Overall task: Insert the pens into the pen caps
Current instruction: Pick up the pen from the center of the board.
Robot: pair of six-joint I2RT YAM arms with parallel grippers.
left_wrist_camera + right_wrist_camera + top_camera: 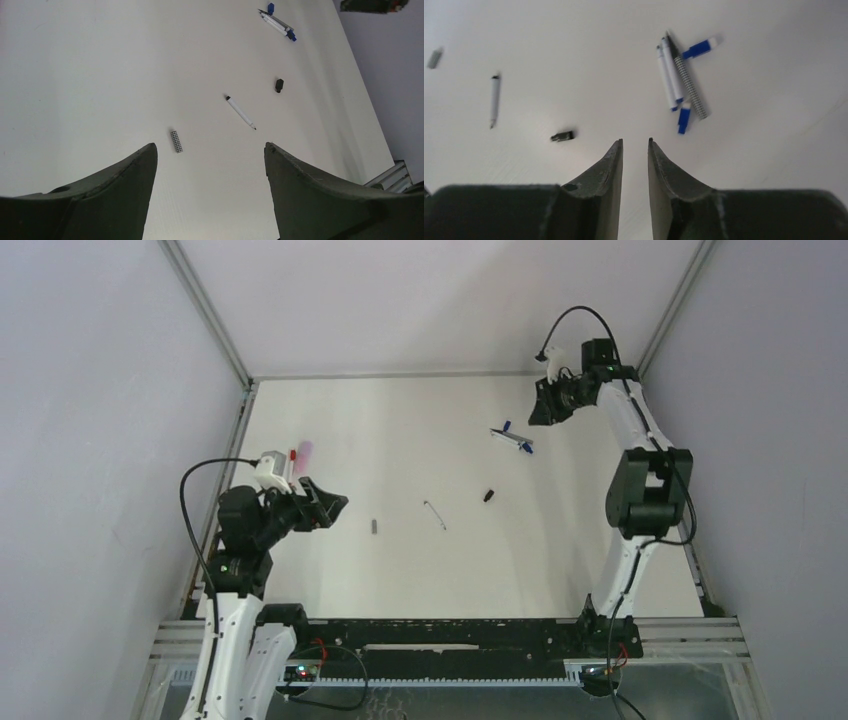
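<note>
From above, the left gripper gapes empty, a pink cap at its 11 o'clock; left wrist shows a light, stiff, slippery white pen, best pinched mid-barrel; right wrist shows the right gripper nearly closed, empty, blue-and-white pens at 1 o'clock.

Left pincer gapes wide, empty — right pincer nearly closed, empty.

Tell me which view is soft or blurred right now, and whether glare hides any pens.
Right wrist view: slightly blurred, the blue cap smeared, the pen cluster soft. Left wrist view: sharp, the white pen crisp with a faint shadow. Top view: even light, no glare on the table, but the pens look tiny.
</note>
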